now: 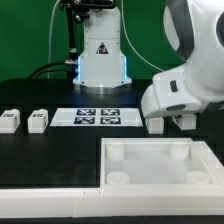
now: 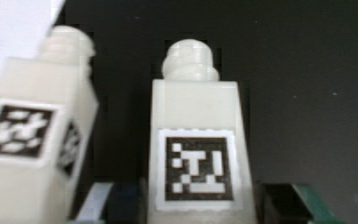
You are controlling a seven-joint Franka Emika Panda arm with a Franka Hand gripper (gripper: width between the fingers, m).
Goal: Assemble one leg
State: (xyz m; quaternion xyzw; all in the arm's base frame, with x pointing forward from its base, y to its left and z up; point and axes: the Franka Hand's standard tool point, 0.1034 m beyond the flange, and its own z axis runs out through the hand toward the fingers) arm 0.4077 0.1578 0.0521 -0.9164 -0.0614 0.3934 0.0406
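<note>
In the wrist view a white leg (image 2: 197,130) with a black-and-white tag on its face is just lifting off the black table between my fingers. My gripper (image 2: 202,205) is closed on it. One finger (image 2: 108,202) shows to one side and the other (image 2: 307,202) opposite. A second tagged leg (image 2: 43,110) lies right beside the first. In the exterior view my gripper (image 1: 168,122) is low at the table, just behind the tray's far rim, and a leg (image 1: 155,124) shows under it.
The large white tray (image 1: 110,165) with corner sockets lies at the front on the exterior view's right. The marker board (image 1: 97,117) lies before the robot base. Two more legs (image 1: 10,121) (image 1: 38,120) lie at the exterior view's left.
</note>
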